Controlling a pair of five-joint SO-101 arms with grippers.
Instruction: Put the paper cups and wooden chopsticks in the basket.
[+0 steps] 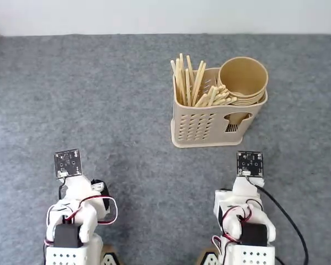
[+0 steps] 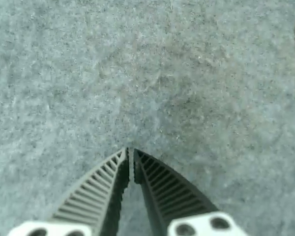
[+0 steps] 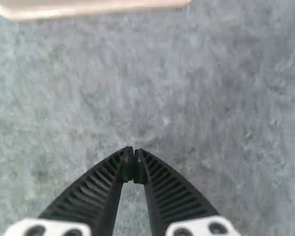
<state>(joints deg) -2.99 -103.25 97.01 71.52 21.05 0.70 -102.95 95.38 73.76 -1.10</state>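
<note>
arms sit at the near edge of the worktop (image 1: pixel 99 99), both folded low over their bases. left gripper (image 2: pixel 130 152): jaws together, tips touching, nothing between them, grey felt beneath. right gripper (image 3: pixel 133 153): same, jaws pressed together on nothing, with the foot of the basket (image 1: pixel 201 130) just ahead of it.

basket stands upright, right of centre and toward the far edge, straight beyond the right arm. wooden chopsticks (image 1: pixel 188 83) are bundled in the compartment nearer the worktop's left edge, ends fanning above the rim, a few leaning across toward the cups. paper cups (image 1: pixel 243 77) are nested in one stack, mouth up, in the compartment nearer the right edge.

judgement: both kinds of item are in the basket; placing step looks finished, task at or near completion. next move calls for no grasp, only parked arms kept clear of the basket so it is not knocked.
</note>
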